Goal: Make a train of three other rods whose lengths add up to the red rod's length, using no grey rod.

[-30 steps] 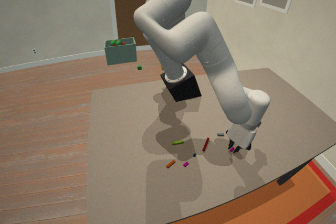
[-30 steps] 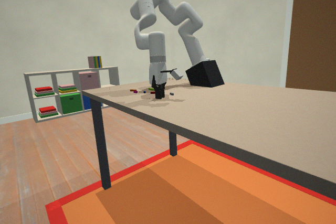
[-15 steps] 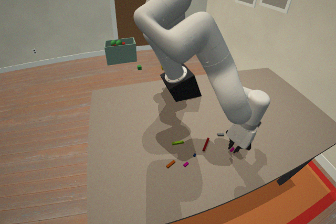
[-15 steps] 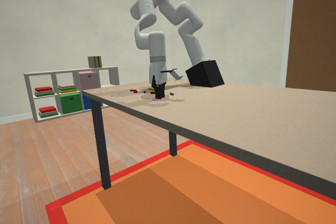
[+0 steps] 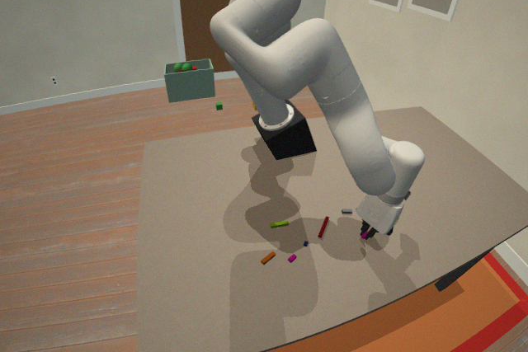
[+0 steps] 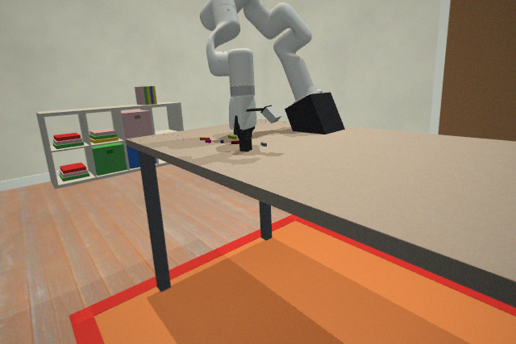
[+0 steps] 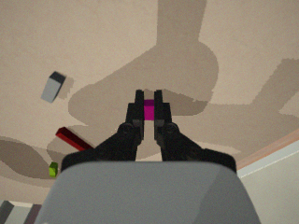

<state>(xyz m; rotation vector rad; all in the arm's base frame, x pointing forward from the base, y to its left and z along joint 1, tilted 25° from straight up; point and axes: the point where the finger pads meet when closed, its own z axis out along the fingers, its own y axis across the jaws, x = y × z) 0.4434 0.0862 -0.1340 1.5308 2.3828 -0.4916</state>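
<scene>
My gripper [image 5: 366, 232] stands low over the table at the right and is shut on a magenta rod [image 5: 364, 235]. In the wrist view the magenta rod [image 7: 149, 110] sits between the two fingertips, touched on both sides. The red rod [image 5: 323, 227] lies to the left of the gripper, and it also shows in the wrist view [image 7: 72, 138]. A blue rod [image 5: 305, 243], a second magenta rod [image 5: 292, 257] and an orange rod [image 5: 268, 257] lie further left and nearer the front. A lime rod [image 5: 280, 223] lies left of the red rod.
A grey rod [image 5: 346, 211] lies just behind the gripper; it also shows in the wrist view [image 7: 52, 87]. The black robot base [image 5: 284, 135] stands at the back of the table. The table's front edge runs some way in front of the gripper.
</scene>
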